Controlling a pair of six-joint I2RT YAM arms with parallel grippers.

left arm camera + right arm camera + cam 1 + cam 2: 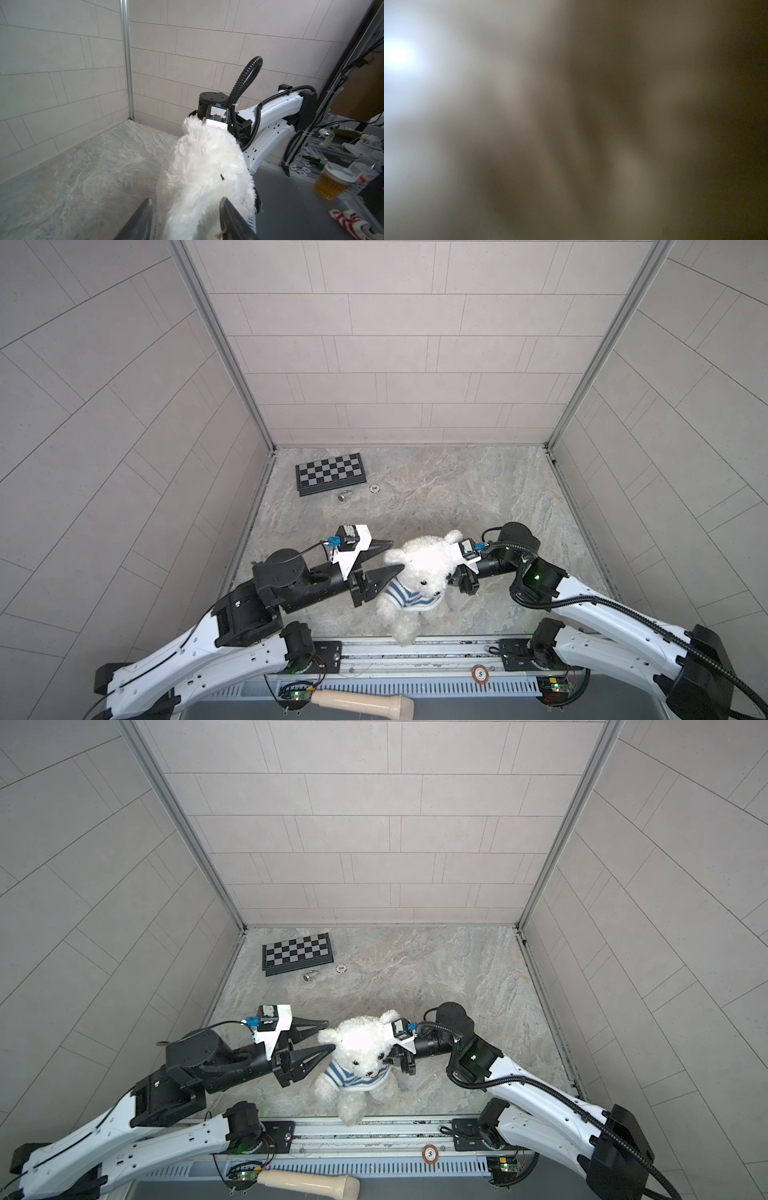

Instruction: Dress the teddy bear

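Left wrist view: the fluffy white plush teddy bear (203,166) sits between my left hand's (185,207) parted jaws, head-side. In both top views it stands near the tabletop's (498,497) front edge, long axis roughly upright, right hand (459,578) buried, seemingly clamped on its head.

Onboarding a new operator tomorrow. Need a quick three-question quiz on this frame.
1. True or false: the teddy bear already wears the striped shirt.
2. The left tool has its jaws: A) spread at the bear's head; B) shut on the shirt; C) shut on nothing, far from the bear.
3. Fill in: in both top views the chessboard lies in the far corner of the table, on the ____ arm's side.
Key: 1 true; 2 A; 3 left.
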